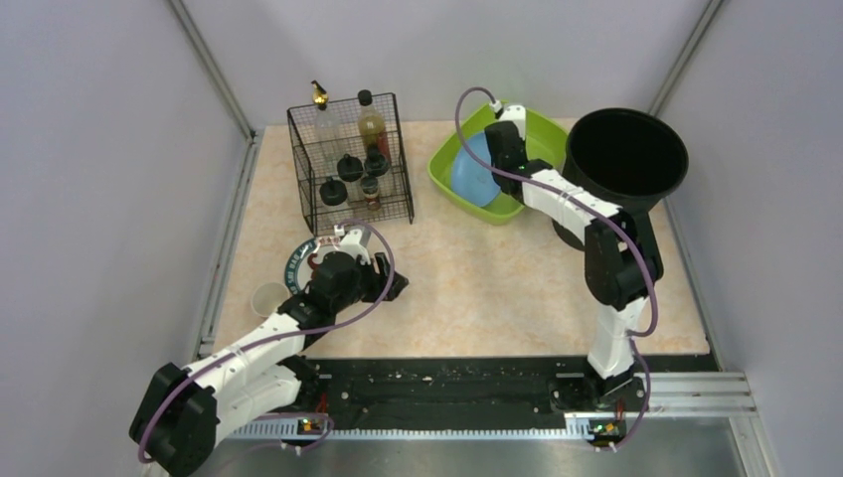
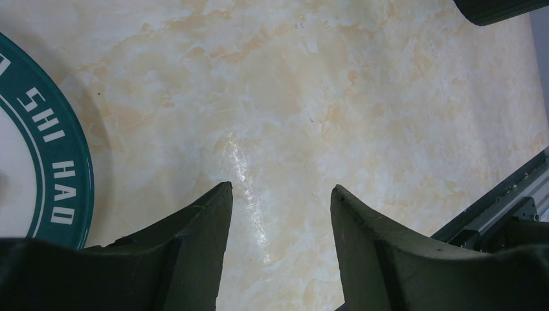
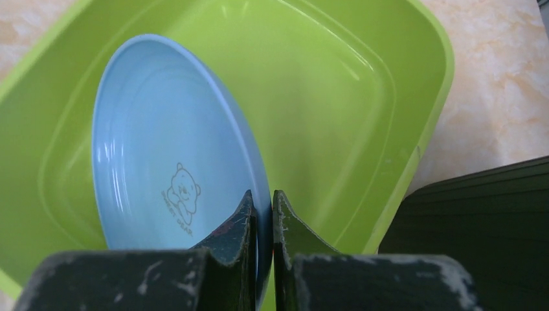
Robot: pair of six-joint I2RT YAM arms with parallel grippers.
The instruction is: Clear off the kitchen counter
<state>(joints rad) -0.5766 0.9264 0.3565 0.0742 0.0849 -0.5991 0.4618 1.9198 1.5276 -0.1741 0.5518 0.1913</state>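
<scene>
The flat beige-peach marbled kitchen counter (image 1: 477,288) runs from the black metal rail strip (image 1: 447,383) at the near edge to the far wall of a white-walled booth. At its far right, the right gripper (image 3: 262,202) reaches into a lime-green rectangular plastic basin (image 3: 388,97). Its jaws are pinched tight on the rim of a round pale-blue plastic plate (image 3: 162,142) with a small bear outline printed on its face. The plate stands tilted on edge inside the basin; whether it rests on the basin's floor cannot be told. A tall black plastic bucket (image 1: 626,154) stands just beside the basin on the right. On the near left, the left gripper (image 2: 280,194) hangs over bare counter with its fingers apart and nothing between them, just beside a round white plate with a teal lettered rim (image 2: 61,155). A small cream-coloured cup (image 1: 268,296) sits near that plate, toward the counter's left edge. At the far left stands a black wire basket (image 1: 403,189) holding several bottles (image 1: 372,127), most with black caps.
</scene>
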